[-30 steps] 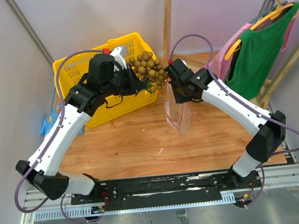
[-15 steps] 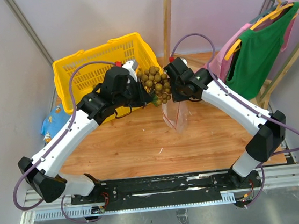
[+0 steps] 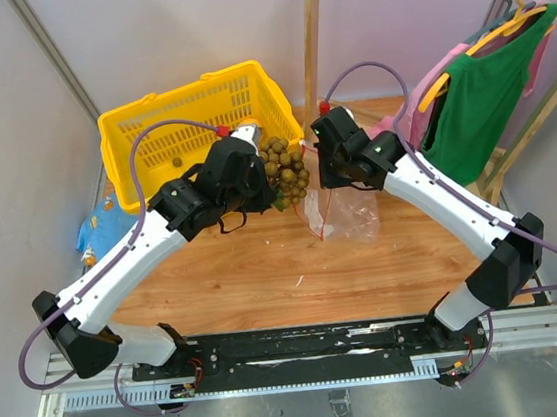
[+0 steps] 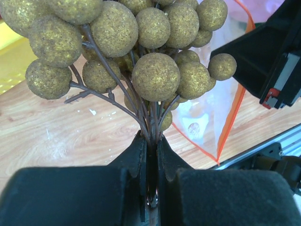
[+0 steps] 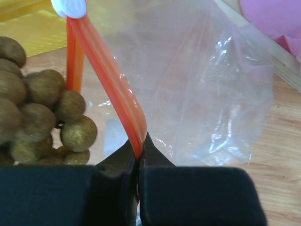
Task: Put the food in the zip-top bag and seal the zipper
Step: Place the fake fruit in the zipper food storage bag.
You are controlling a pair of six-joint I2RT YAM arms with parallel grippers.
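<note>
Currently your left end effector (image 4: 150, 143) is clamped narrow on the stem of the grape bunch (image 4: 155, 75). The right end effector (image 5: 138, 153) is pinched fully closed on the zipper (image 5: 113, 89) of the zip-top bag (image 5: 202, 94).

Top view only:
- Both arms meet over the far middle of the surface (image 3: 256, 271).
- The bunch hangs just left of the right end effector, off the wood.
- The bag droops below the right end effector, its lower part hanging above the surface.
- The yellow basket (image 3: 187, 113) sits behind the left end effector.

Left wrist only:
- Thin brown stems converge straight into the jaws, and the berries fan out beyond the fingertips.
- The berries are olive-brown with a grainy matte skin.
- Past them you get the bag's orange edge and the black right end effector, up and to the right.

Right wrist only:
- The red-orange strip runs up and left from the jaws to a white slider tab (image 5: 69, 7).
- A second orange run sits behind it, so the mouth looks parted.
- The berries are just left of the strip. You can't tell from here whether any are past the mouth.
- The film is clear, glossy and creased.
</note>
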